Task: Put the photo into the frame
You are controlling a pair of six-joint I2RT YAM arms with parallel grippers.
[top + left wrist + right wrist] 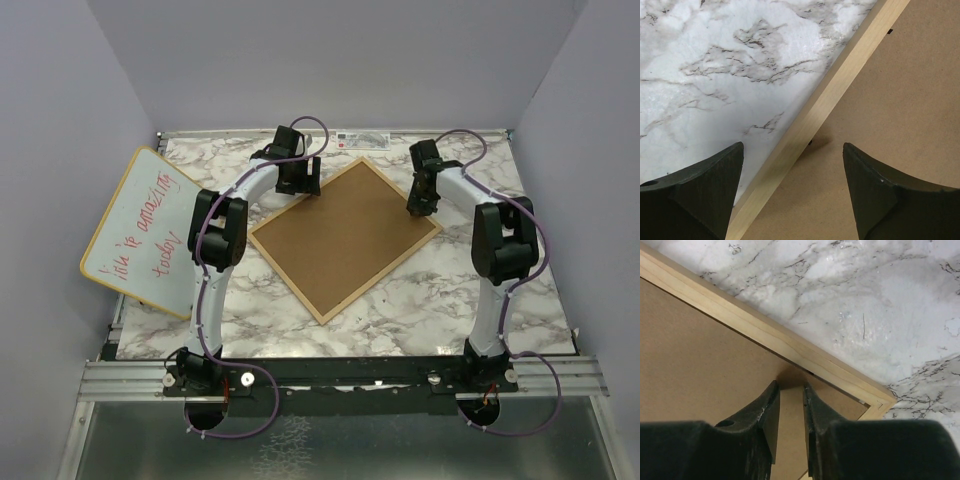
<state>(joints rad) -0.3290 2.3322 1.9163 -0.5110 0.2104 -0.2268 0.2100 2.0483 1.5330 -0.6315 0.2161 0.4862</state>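
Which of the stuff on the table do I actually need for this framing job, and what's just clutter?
Job: the frame, lying face down; the brown backing board sitting in it. The photo is not in view.
Lying about: the whiteboard with red handwriting, at the table's left edge.

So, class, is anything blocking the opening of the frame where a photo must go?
Yes. A brown backing board fills the frame, covering its whole opening. No photo shows in any view.
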